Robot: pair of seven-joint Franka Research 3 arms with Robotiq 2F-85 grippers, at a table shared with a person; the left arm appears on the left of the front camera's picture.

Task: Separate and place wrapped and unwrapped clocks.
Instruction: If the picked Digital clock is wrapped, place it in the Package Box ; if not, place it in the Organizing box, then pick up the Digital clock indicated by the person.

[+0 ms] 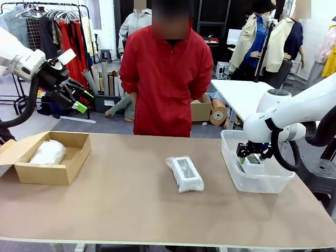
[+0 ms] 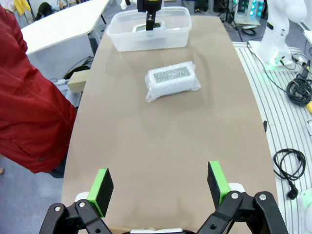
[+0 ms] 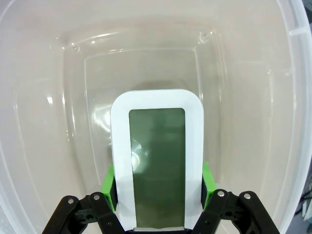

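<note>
A bubble-wrapped clock lies in the middle of the table. Another wrapped lump rests inside the brown cardboard box at the left. My right gripper is lowered into the clear plastic tub, shut on the bare white clock with the grey-green screen, holding it by its long sides. My left gripper hangs open high above the table's left end, nothing between its green pads.
A person in a red jacket stands at the far edge, hands behind the back. Cables lie on the floor beside the table. Bare tabletop stretches between box, wrapped clock and tub.
</note>
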